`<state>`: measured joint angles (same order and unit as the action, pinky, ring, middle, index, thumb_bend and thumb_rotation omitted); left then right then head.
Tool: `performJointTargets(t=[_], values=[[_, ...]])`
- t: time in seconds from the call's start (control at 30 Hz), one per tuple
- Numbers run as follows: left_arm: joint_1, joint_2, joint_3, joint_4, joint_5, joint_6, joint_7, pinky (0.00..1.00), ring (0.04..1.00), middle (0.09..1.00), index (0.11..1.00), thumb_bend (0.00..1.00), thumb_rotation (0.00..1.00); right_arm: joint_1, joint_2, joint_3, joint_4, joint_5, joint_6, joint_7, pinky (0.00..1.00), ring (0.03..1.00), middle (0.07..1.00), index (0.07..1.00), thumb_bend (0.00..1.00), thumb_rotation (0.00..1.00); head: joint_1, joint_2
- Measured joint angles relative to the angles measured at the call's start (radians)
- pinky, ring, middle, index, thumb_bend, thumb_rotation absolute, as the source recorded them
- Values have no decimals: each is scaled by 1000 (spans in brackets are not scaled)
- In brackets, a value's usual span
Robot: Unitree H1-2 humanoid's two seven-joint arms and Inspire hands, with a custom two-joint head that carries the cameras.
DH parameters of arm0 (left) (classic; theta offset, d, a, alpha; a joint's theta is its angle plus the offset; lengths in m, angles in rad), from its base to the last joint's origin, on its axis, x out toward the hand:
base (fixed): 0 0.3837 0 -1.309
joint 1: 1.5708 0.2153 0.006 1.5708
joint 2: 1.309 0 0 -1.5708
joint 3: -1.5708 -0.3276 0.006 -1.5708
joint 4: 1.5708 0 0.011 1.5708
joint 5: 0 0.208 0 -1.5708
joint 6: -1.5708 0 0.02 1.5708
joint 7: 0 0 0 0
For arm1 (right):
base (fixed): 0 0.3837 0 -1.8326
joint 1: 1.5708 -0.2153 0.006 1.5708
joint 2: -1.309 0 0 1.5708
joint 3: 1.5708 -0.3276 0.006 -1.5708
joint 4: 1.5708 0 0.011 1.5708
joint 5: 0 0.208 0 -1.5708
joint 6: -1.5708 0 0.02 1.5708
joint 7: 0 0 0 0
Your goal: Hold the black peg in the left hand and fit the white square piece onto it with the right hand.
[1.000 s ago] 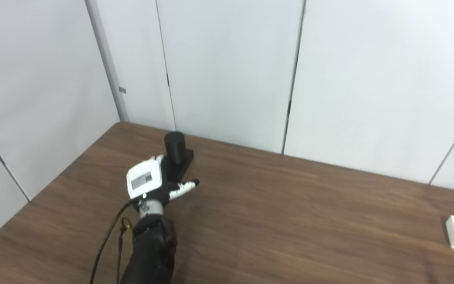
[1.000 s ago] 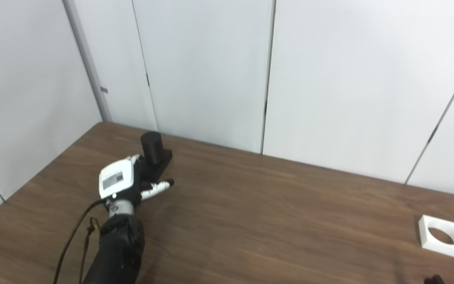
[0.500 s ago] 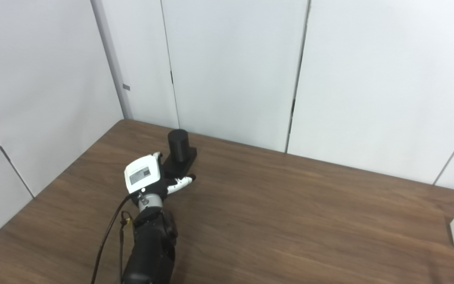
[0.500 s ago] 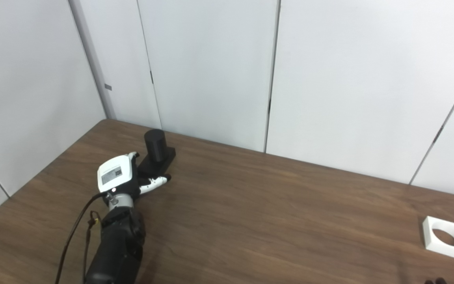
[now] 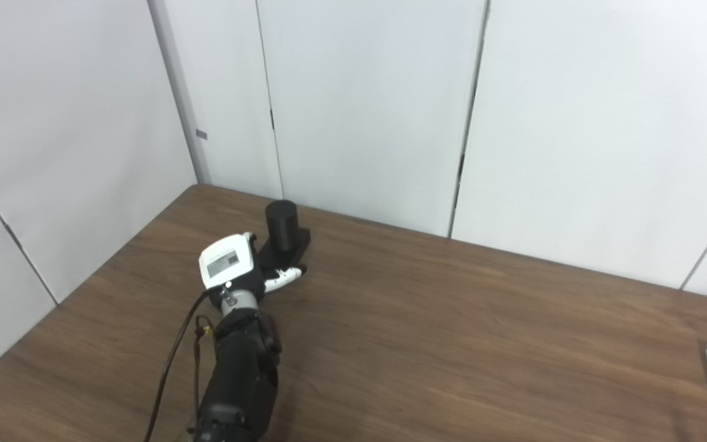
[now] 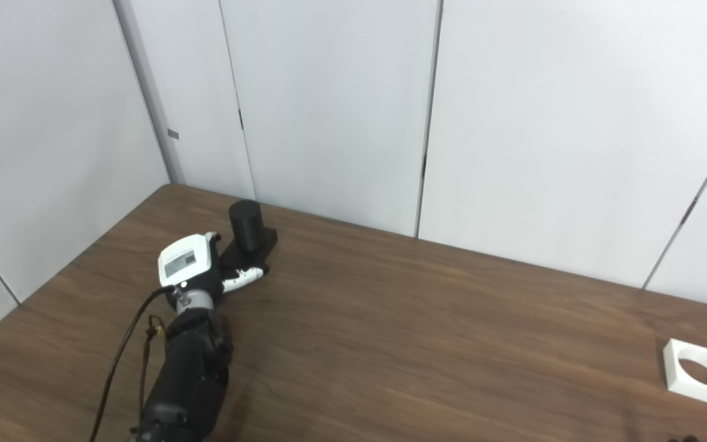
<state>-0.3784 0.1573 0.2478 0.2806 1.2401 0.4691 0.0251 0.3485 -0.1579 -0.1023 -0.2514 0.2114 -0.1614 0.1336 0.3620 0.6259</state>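
The black peg stands upright on its black square base at the far left of the brown table. My left hand lies against the near left side of that base. Its thumb is stretched out along the front of the base, and its fingers are hidden behind the white back of the hand. The peg rests on the table. The white square piece, with a round hole, lies flat at the far right. Only dark fingertips of my right hand show at the bottom edge.
White wall panels stand close behind the table's far edge and along its left edge. A black cable hangs from my left wrist along the forearm.
The whole picture has shifted, so the camera has moved. My left hand stays at the peg's base, with the thumb a little closer to it. The white piece has not moved.
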Motion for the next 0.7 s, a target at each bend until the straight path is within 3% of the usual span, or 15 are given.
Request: performJointTargets(t=[0.7], values=[[-52, 20, -22, 88, 12, 0, -43, 808, 873, 868, 815, 847, 702, 3, 0, 0, -3, -3, 1, 0, 978, 988, 968, 995, 714, 913, -6, 5]])
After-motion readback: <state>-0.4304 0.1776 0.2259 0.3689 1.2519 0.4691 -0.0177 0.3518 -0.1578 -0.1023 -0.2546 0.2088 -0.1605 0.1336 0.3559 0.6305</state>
